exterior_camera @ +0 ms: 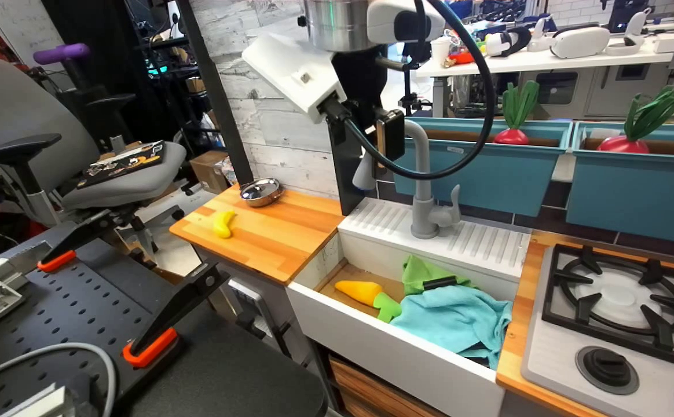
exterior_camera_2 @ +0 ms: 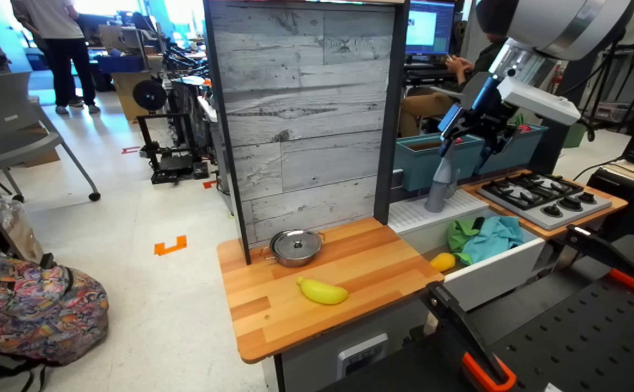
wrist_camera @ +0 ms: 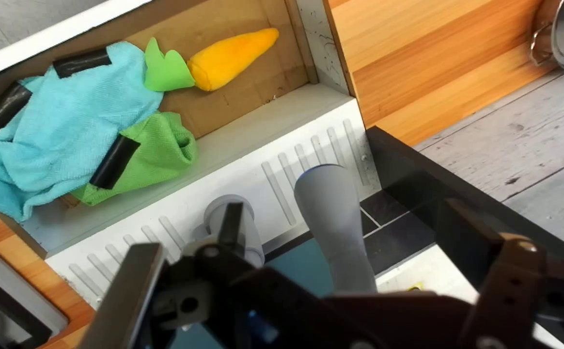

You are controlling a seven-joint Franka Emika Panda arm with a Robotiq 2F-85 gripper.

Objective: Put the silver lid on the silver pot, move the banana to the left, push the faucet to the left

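Behind the claw (wrist_camera: 347, 228) — spread wide apart — part of the faucet (wrist_camera: 330, 213) hides from the wrist view.

One counter (exterior_camera_2: 287, 331) was of wood, in lighter and darker strips. Near its back edge stood a silver pot (exterior_camera_2: 291, 262), lid (exterior_camera_2: 298, 246) on. Forward, apart, lay a yellow banana (exterior_camera_2: 323, 292).

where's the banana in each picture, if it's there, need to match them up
In an exterior view: the banana lies left of centre, near mid-height, on the wooden counter.
In an exterior view: the banana lies near the middle, in the lower half.
Wrist view: not in it.
Shared landmark: the pot, in all three; in the wrist view the pot is cut off at the upper right.
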